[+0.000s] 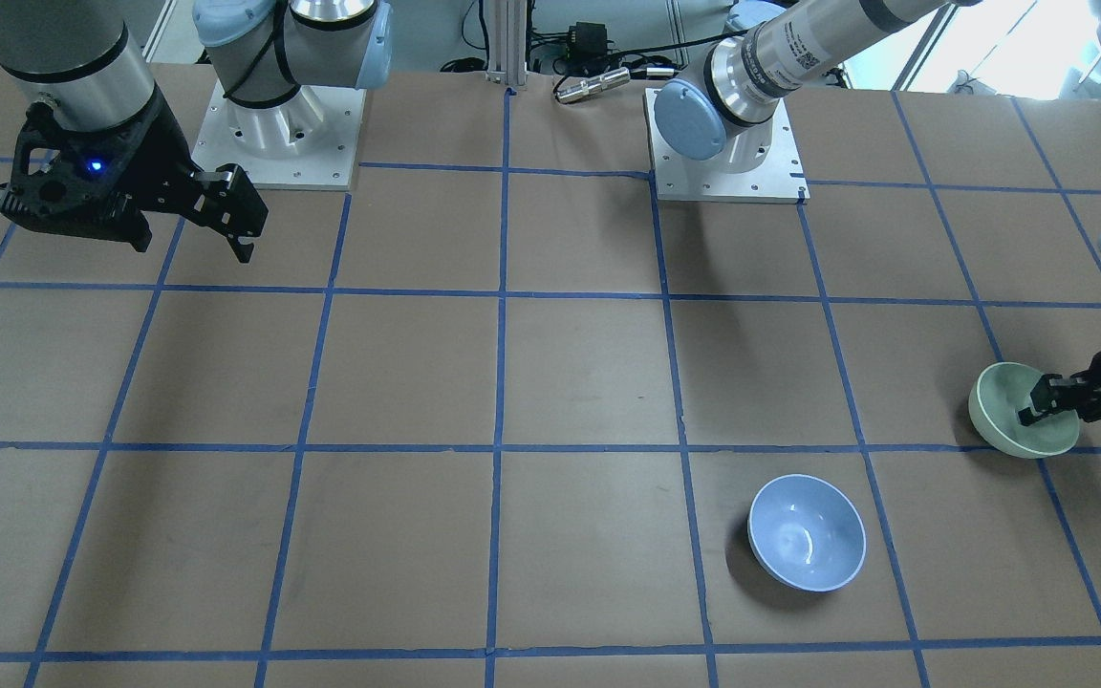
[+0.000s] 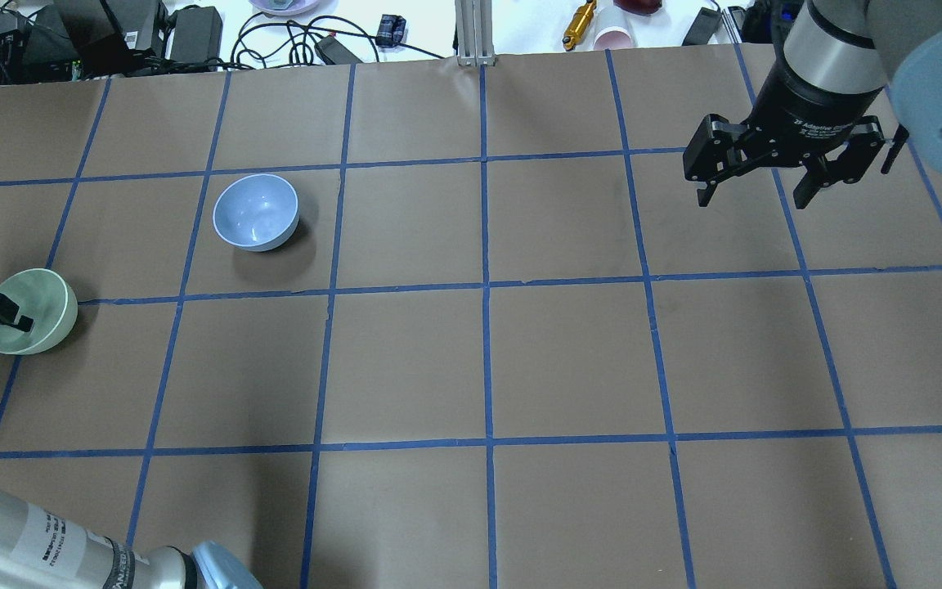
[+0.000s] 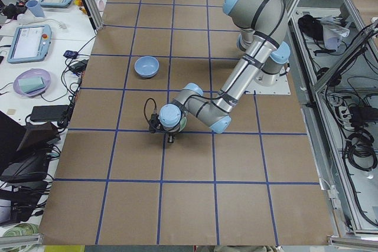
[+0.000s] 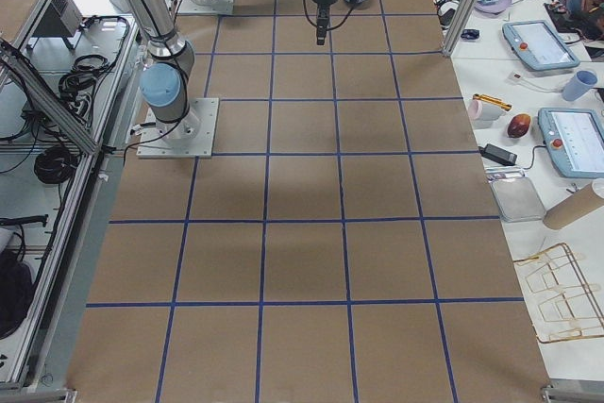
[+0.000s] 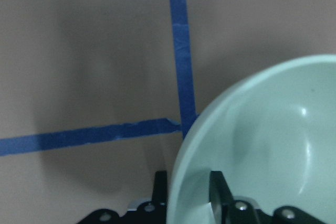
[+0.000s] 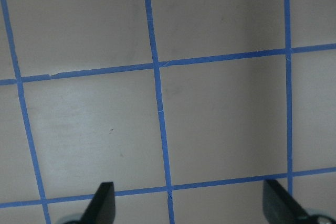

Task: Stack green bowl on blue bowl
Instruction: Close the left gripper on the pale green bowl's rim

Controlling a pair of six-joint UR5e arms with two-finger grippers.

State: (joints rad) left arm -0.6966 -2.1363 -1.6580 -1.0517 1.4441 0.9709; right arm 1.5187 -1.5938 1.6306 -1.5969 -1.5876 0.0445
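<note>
Taped table, two bowls, left arm gripping one.
The right gripper hangs above the table's far right side, jaws spread wide and holding nothing. The blue bowl sits upright in a grid square. Well apart from it, nearer the robot at the table's left end, the green bowl lies over a tape line. The left gripper pinches its rim, one finger inside, one outside.

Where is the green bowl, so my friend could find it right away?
Look at the brown table with blue tape squares, toward the robot's left end. There the left gripper pinches the rim of the green bowl. It is pale mint; the blue bowl nearby is light blue and nothing holds it.
</note>
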